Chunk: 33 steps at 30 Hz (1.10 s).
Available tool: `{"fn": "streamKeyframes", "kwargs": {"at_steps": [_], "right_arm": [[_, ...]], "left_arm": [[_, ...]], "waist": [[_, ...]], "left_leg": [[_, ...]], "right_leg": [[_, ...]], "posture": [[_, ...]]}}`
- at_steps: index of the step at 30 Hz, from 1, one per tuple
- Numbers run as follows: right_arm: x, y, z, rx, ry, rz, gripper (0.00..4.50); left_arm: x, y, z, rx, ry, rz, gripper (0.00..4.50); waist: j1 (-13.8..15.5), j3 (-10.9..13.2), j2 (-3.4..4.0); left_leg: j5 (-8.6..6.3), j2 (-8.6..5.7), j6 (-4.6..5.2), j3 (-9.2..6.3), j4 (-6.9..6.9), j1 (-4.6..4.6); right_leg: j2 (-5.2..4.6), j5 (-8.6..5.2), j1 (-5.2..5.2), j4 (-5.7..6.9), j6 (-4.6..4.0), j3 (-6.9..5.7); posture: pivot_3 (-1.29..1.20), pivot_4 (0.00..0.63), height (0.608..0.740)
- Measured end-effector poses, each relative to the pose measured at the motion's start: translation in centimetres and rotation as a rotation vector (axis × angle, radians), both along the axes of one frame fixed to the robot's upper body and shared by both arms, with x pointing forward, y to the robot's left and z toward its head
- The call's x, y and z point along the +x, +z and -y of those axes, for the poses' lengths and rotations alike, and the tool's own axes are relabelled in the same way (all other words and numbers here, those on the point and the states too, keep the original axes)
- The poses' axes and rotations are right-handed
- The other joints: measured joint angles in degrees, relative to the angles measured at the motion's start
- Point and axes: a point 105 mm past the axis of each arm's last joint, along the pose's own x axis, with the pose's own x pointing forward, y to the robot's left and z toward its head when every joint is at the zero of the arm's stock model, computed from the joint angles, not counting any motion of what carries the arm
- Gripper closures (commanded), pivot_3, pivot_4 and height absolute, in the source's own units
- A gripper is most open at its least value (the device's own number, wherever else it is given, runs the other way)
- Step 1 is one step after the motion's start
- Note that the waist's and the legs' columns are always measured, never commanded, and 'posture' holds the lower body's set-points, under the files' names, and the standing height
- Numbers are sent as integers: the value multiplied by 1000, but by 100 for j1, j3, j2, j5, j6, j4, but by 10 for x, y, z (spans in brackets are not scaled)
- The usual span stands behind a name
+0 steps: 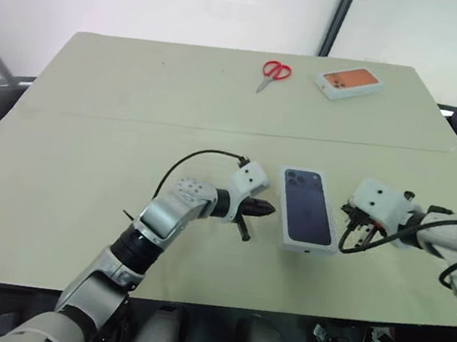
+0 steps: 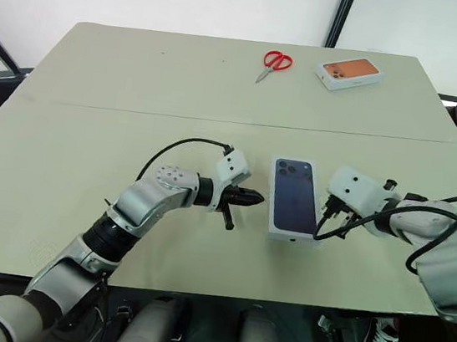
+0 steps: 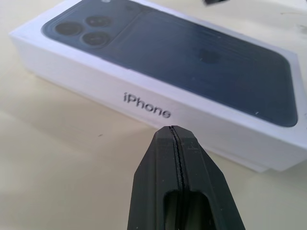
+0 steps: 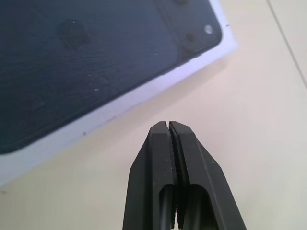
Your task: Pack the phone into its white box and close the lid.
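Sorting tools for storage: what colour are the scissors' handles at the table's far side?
Red. The scissors show best in the right eye view.

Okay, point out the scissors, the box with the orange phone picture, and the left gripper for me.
red scissors (image 1: 275, 70): left eye view, on the red handles.
orange-picture box (image 1: 349, 81): left eye view, on its printed top.
left gripper (image 1: 269, 211): left eye view, at the shut black fingertips.
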Motion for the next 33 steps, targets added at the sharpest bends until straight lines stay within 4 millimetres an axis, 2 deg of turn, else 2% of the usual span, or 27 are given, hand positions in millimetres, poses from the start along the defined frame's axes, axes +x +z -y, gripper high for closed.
{"fn": "streamKeyframes", "kwargs": {"at_steps": [2,6,8,10,12,17,19,25,29,31,33], "right_arm": [[-2,4,1,15,12,4,4423],[-9,18,1,88,36,-2,4423],[-16,20,-7,127,71,-24,4423],[-25,14,-16,148,112,-65,4423],[-33,6,-22,159,135,-106,4423],[-48,-26,-32,155,144,-199,4423],[-49,-33,-32,144,128,-201,4423],[-47,-36,-33,115,111,-174,4423],[-42,-34,-38,142,114,-143,4423],[-27,-23,-46,215,98,-61,4423],[-8,-3,-47,284,66,53,4423]], "left_arm": [[4,5,-4,-23,21,7,4500],[21,31,-8,-138,92,24,4500],[29,50,0,-176,92,52,4500],[31,63,12,-199,72,78,4500],[35,59,21,-185,72,71,4500],[38,12,39,44,53,10,4500],[37,13,42,79,25,31,4500],[33,7,40,111,-8,30,4500],[36,8,31,82,29,37,4500],[41,9,13,32,85,29,4500],[47,15,-15,-30,161,48,4500]], "waist": [[1,0,0],[23,1,-1],[74,1,-3],[114,1,-3],[128,1,-3],[113,2,-6],[112,-1,-5],[108,-19,-29],[72,-26,-41],[-15,-23,-37],[-64,-19,-30]], "left_leg": [[0,0,0,0,0,0],[0,0,0,-1,5,0],[0,-4,0,-1,7,0],[-1,-9,1,0,7,1],[-1,-14,1,0,7,2],[-1,-22,2,-2,8,4],[-1,-20,1,-3,8,11],[-2,-14,2,-6,5,29],[-2,-2,2,-6,3,33],[-2,3,1,-5,-1,32],[0,7,-2,-2,-8,27]], "right_leg": [[0,0,0,0,0,0],[-1,0,3,0,0,-2],[0,0,6,-2,1,-3],[-1,0,9,-5,1,-3],[-3,0,11,-5,2,-4],[-1,-2,12,-3,4,-5],[-1,-2,19,-2,4,-5],[1,-3,40,-6,6,-6],[4,-3,40,-4,6,-4],[5,-3,31,3,5,-1],[8,-3,13,10,5,5]], "posture": [[0,150,740],[0,150,740],[0,150,740],[0,150,740],[0,150,740],[0,150,740],[0,150,740],[0,150,740],[0,150,740],[0,150,740],[0,150,740]]}}
